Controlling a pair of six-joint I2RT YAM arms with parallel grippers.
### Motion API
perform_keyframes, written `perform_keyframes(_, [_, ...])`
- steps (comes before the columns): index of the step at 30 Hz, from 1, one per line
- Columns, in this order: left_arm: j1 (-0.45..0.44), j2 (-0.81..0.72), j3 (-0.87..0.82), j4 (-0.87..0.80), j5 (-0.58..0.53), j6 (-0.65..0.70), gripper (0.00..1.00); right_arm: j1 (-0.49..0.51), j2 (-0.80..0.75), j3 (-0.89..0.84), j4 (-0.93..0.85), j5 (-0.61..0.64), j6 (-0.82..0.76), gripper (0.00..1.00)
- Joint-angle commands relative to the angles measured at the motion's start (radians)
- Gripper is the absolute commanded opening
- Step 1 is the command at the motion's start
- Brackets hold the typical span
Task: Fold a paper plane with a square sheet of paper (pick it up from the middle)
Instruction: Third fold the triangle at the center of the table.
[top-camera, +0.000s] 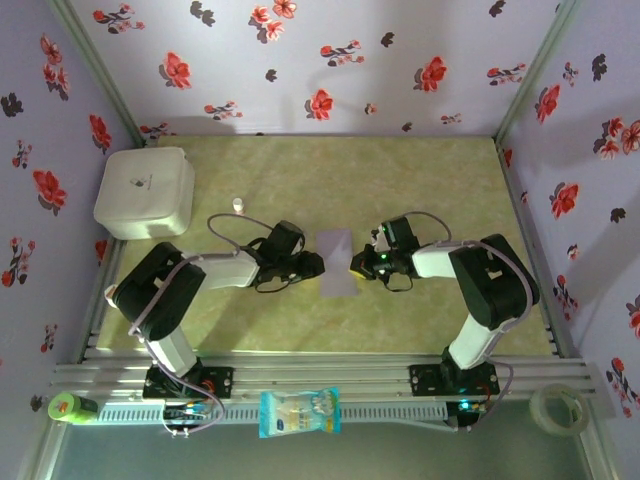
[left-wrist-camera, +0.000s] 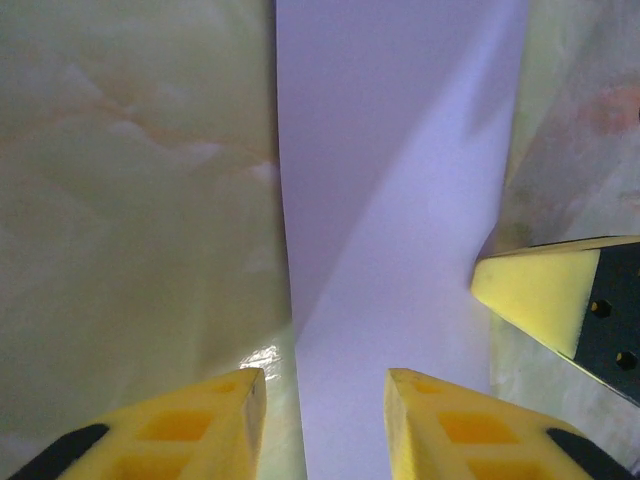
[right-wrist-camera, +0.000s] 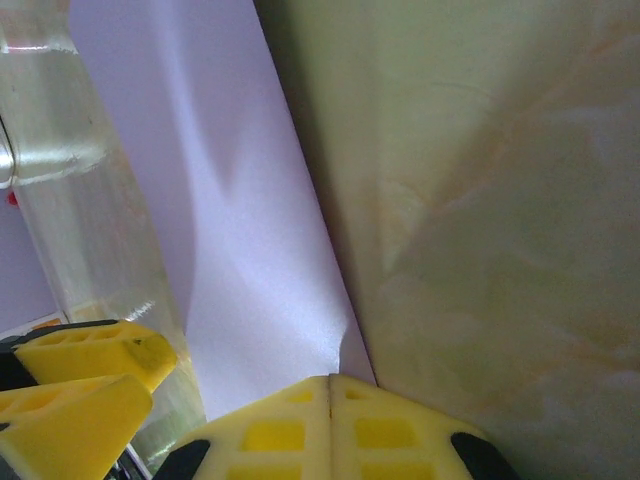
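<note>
Left tool (left-wrist-camera: 325, 385): yellow, blocky, wedge-shaped fingers with moulded recesses, closest to its wrist lens. They stand partly apart with nothing between them. One tip is over the bench (top-camera: 430, 170), the other over the sheet of paper (left-wrist-camera: 400, 200), straddling the sheet's edge.

Right tool (right-wrist-camera: 330, 390): same yellow wedges, pressed flush together with only a seam line showing. The tips sit right at the sheet's long edge, where the paper lifts slightly. Can't tell if the edge is pinched.

Sheet: thin, matte, pale lilac, smooth with soft shadowed bends. From overhead it looks like a narrow rectangle at bench centre. Left tool is at its 9 o'clock, right tool at its 3 o'clock.

Bench surface: glossy yellow-green with a marbled pattern.

White rounded plastic box (top-camera: 145, 192) at 10 o'clock of the bench. Blue-and-white plastic packet (top-camera: 300, 412) at 6 o'clock on the ribbed aluminium rail (top-camera: 330, 378). Translucent tape roll (top-camera: 558, 408) at about 4 o'clock.
</note>
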Motion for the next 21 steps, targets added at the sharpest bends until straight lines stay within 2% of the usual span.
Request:
perform_keyframes(1, [0.009,0.025,0.022,0.038,0.032,-0.023,0.31,-0.002,0.050,-0.034,-0.056,0.069,0.005,0.05])
perform_keyframes(21, [0.011,0.063,-0.002,0.082,0.023,-0.050,0.29,-0.004,0.058,-0.033,-0.064,0.072,0.002,0.07])
